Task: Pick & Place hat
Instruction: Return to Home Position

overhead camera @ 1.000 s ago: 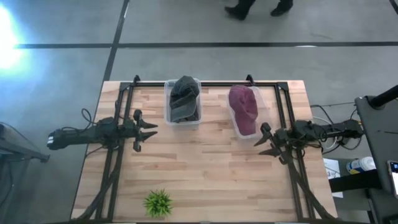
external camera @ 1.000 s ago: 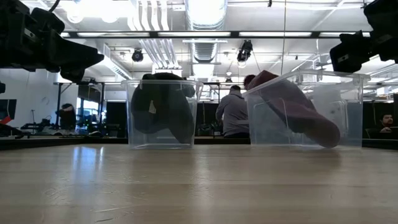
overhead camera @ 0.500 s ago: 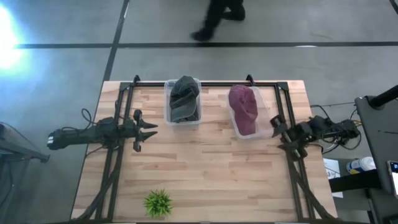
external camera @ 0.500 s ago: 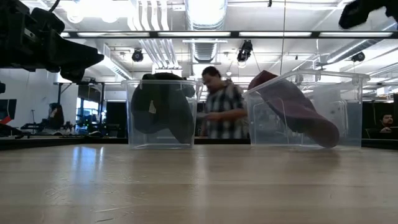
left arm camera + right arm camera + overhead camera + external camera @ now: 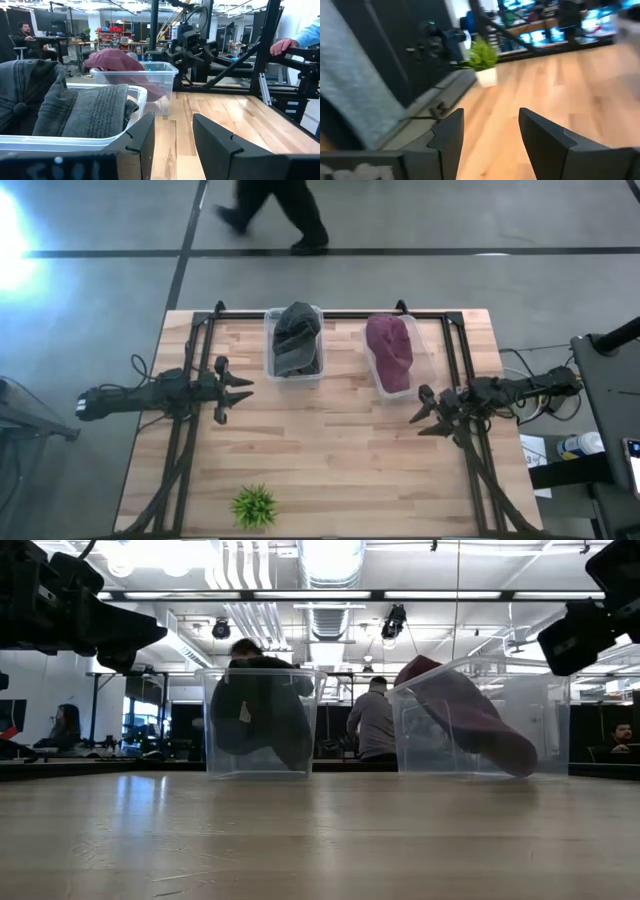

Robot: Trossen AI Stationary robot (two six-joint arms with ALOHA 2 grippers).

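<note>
A dark grey hat [image 5: 296,337] sits crumpled in a clear bin [image 5: 271,370] at the table's far middle, and shows in the left wrist view too [image 5: 65,105]. A maroon hat [image 5: 390,352] lies slanted in a second clear bin [image 5: 428,345] to its right, one end sticking up over the rim [image 5: 425,665]. My left gripper [image 5: 240,388] hovers open, left of the grey hat's bin and clear of it. My right gripper [image 5: 422,412] hovers open just near-right of the maroon hat's bin, fingers pointing toward the table's left.
A small green plant [image 5: 254,506] stands at the near left of the table, also in the right wrist view [image 5: 482,57]. Black arm frames [image 5: 190,440] run along both sides. A person [image 5: 275,210] walks beyond the far edge. Bare wood [image 5: 330,450] lies between the arms.
My right gripper swung toward the far edge, up against the maroon hat's bin, then came back toward the near edge and the left, staying open. The maroon hat's bin has shifted slightly to the left and turned a little.
</note>
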